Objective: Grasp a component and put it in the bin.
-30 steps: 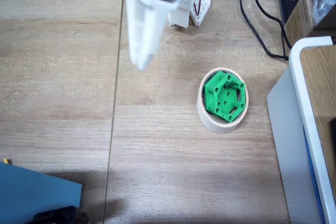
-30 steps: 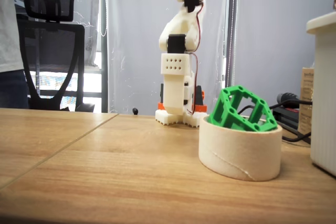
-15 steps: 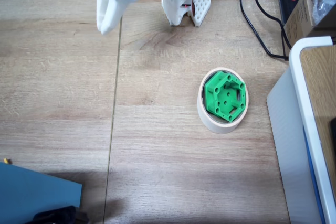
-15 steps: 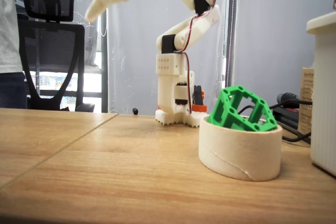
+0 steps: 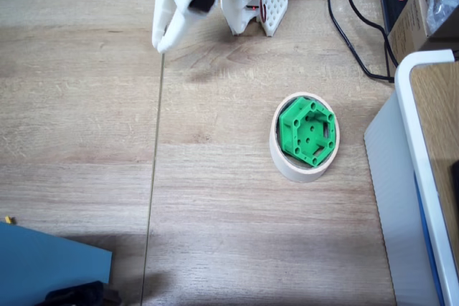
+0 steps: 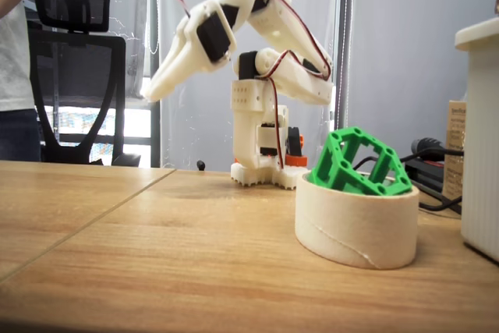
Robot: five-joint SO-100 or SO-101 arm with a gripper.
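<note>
Green component [image 5: 308, 133] sits tilted inside the tape-ring bin [image 5: 288, 165], while the gripper [image 5: 162, 44], fingers together and empty, hangs well apart near the arm's base [image 6: 257, 165].

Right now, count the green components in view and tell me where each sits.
1. The green component rests tilted inside the tape-ring bin, one edge sticking up above its rim. Others could be hidden behind the white-edged box.
</note>
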